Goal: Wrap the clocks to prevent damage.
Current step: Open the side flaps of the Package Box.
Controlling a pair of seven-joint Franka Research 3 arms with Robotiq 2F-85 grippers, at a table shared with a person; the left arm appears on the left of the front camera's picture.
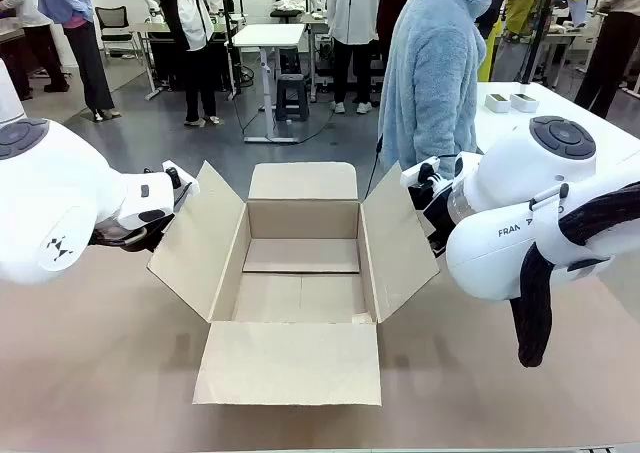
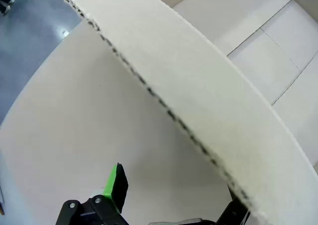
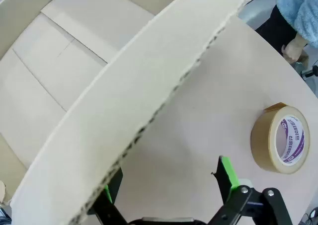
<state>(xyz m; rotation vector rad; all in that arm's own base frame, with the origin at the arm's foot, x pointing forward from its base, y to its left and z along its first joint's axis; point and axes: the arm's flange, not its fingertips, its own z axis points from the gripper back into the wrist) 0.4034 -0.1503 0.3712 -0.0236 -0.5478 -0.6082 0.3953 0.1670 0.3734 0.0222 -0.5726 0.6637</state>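
Observation:
The clocks are out of view. A brown cardboard box (image 1: pixel 300 273) stands open in the middle of the table, its four flaps spread and its inside bare. My left gripper (image 1: pixel 170 188) sits at the top of the left flap (image 2: pixel 198 86); its jaws (image 2: pixel 174 200) are open, with one green-padded finger (image 2: pixel 117 183) on the table side and the other behind the flap's edge. My right gripper (image 1: pixel 425 178) is at the right flap (image 3: pixel 149 86), also open (image 3: pixel 169 185), keeping both fingers on the outer side beneath that flap's corrugated edge without squeezing it.
A roll of brown tape (image 3: pixel 280 138) lies flat on the table just outside the right flap. A person in a light blue fleece (image 1: pixel 432 73) stands at the far side, one hand (image 3: pixel 293 48) hanging near the table edge. Bare table surrounds the box.

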